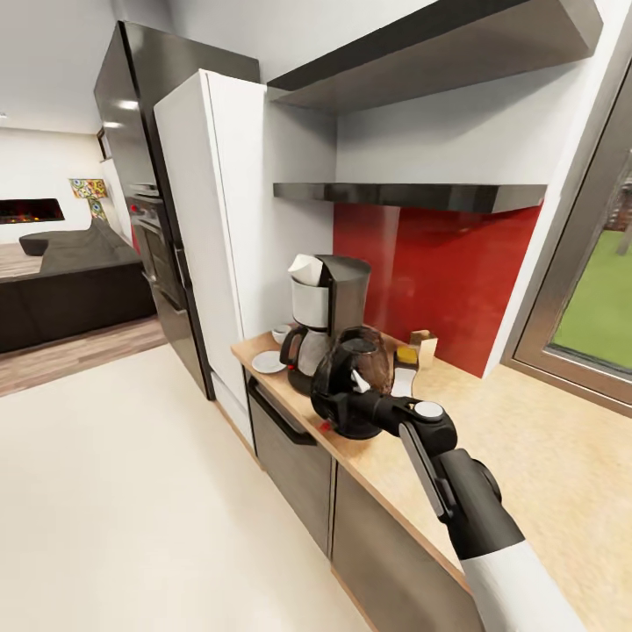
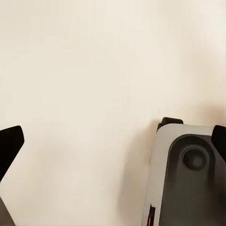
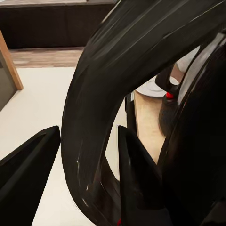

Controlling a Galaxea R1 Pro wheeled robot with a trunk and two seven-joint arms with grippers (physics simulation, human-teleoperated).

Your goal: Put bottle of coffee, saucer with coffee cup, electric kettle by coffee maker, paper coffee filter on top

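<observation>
On the light-wood countertop (image 1: 527, 456) stands the coffee maker (image 1: 338, 303) with the white paper coffee filter (image 1: 305, 268) on top. In front of it the dark glass electric kettle (image 1: 349, 369) sits at the counter's front edge. My right gripper (image 1: 358, 392) is shut on its black handle (image 3: 89, 108), one finger on each side. The bottle of coffee (image 1: 405, 369), with its yellow cap, stands right of the kettle. The white saucer (image 1: 268, 362) lies left of the coffee maker, and the coffee cup (image 1: 282, 333) stands just behind it. My left gripper (image 2: 113, 143) hangs open over the floor.
The black kitchen shelf (image 1: 412, 195) runs along the red backsplash above the counter. A small brown box (image 1: 425, 347) stands near the bottle. A tall white cabinet (image 1: 215, 228) and black fridge (image 1: 145, 175) close the counter's left end. A window (image 1: 597, 307) is at right.
</observation>
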